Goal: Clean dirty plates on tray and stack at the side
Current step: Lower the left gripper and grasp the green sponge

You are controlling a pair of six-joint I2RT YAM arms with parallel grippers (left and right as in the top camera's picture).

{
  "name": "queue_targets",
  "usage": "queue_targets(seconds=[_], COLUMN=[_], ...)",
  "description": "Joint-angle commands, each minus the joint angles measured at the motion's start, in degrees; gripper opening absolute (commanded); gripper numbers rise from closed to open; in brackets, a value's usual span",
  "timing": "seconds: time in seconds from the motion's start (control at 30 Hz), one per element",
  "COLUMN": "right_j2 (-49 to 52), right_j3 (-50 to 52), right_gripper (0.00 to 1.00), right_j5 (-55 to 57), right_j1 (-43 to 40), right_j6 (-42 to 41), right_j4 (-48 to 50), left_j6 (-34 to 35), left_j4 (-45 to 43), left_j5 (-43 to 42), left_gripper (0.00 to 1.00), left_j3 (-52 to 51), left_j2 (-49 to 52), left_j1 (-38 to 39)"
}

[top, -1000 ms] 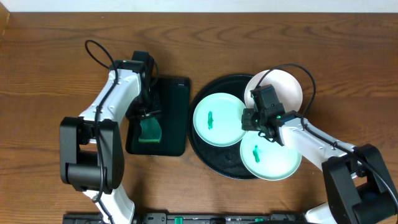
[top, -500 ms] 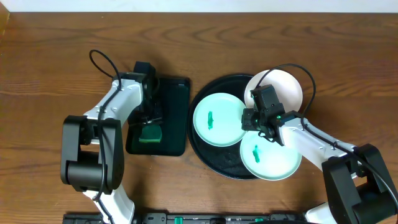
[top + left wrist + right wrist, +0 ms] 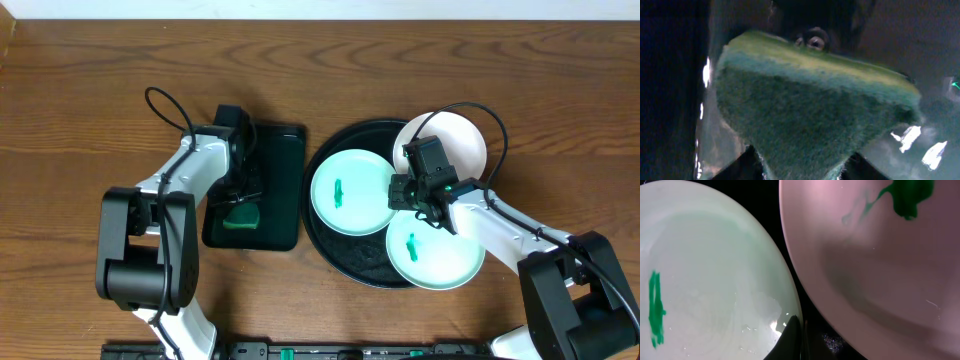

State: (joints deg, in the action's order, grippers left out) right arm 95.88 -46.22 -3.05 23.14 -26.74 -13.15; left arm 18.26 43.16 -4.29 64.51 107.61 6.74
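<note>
left claw [image 3: 238, 196]: down over green sponge [image 3: 241, 216] in small rectangular tray [image 3: 281, 165]; sponge sits between the jaws, can't tell if it is pinched yet
right claw [image 3: 795, 340]: tips pressed together, low, pinching the rim of mint plate [image 3: 350, 192]
plates: 3, all on round tray [image 3: 345, 262]; second mint plate [image 3: 435, 250] front right (overhangs the rim), white plate [image 3: 450, 140] back right
smears: green, on both mint plates
round tray: just right of small rectangular tray
</note>
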Motion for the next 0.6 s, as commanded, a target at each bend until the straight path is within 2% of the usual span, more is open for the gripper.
queue_targets(seconds=[0.0,0.1,0.13,0.17,0.4,0.57], right_j2=[-0.4,-0.4,-0.4,-0.4,-0.4,-0.4], right_j3=[0.1,0.1,0.1,0.1,0.1,0.1], right_gripper=[0.01,0.01,0.01,0.01,0.01,0.01], right_j5=[1.0,1.0,1.0,1.0,1.0,1.0], right_j1=[0.2,0.2,0.2,0.2,0.2,0.2], right_j6=[0.0,0.0,0.0,0.0,0.0,0.0], right_j4=[0.1,0.1,0.1,0.1,0.1,0.1], left_j6=[-0.6,-0.6,-0.6,-0.6,-0.6,-0.6], left_j4=[-1.3,-1.3,-1.2,-1.0,-0.5,-0.4], left_j5=[0.3,0.3,0.3,0.3,0.3,0.3], left_gripper=[0.32,0.19,0.09,0.08,0.07,0.07], left_j3=[-2.4,-2.4,-2.4,-2.4,-1.8,-1.4], left_j2=[1.1,1.0,1.0,1.0,0.5,-3.5], left_j1=[-0.3,-0.3,-0.3,-0.3,-0.3,-0.3])
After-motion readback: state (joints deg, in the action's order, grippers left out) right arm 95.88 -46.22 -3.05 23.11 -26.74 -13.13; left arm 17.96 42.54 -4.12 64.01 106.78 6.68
